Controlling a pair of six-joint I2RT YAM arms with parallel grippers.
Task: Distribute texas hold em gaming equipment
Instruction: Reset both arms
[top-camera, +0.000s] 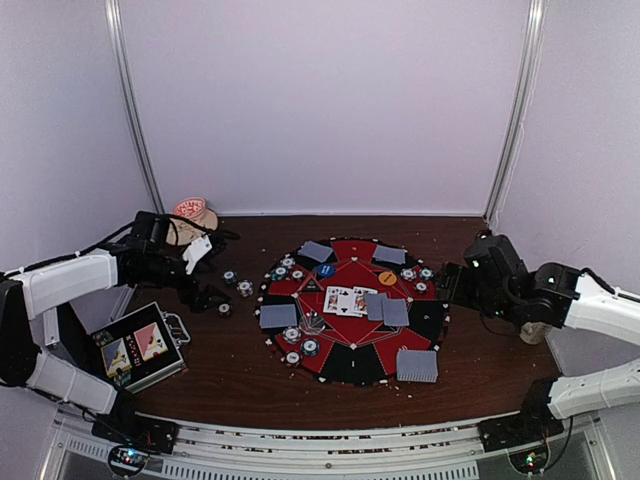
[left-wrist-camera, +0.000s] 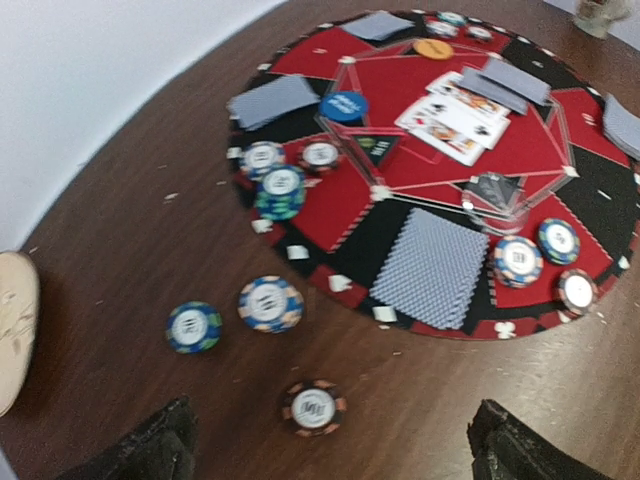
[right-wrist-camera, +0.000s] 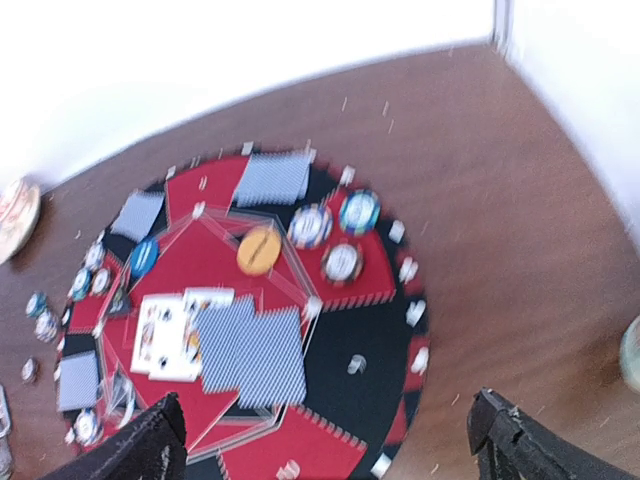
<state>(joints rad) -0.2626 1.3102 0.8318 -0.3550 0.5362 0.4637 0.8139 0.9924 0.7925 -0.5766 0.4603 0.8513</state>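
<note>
A round red-and-black poker mat (top-camera: 352, 365) lies mid-table, carrying grey-blue-backed cards (top-camera: 278, 316), two face-up cards (top-camera: 340, 299), chips, a blue button (top-camera: 325, 270) and an orange button (top-camera: 387, 278). Three loose chips sit on the wood left of the mat: blue-green (left-wrist-camera: 193, 327), blue-peach (left-wrist-camera: 270, 303) and black-orange (left-wrist-camera: 313, 407). My left gripper (left-wrist-camera: 335, 447) hangs open well above the table, near the black-orange chip, holding nothing. My right gripper (right-wrist-camera: 325, 440) stands open and empty over the mat's right side, near three chips (right-wrist-camera: 341, 262) and the orange button (right-wrist-camera: 259, 249).
A metal case with card pictures (top-camera: 138, 345) lies at the near left. A round beige board with a red-and-white round item stands at the back left. A card stack (top-camera: 417, 365) rests on the mat's near right. A small pale cup (top-camera: 530, 330) sits under the right arm.
</note>
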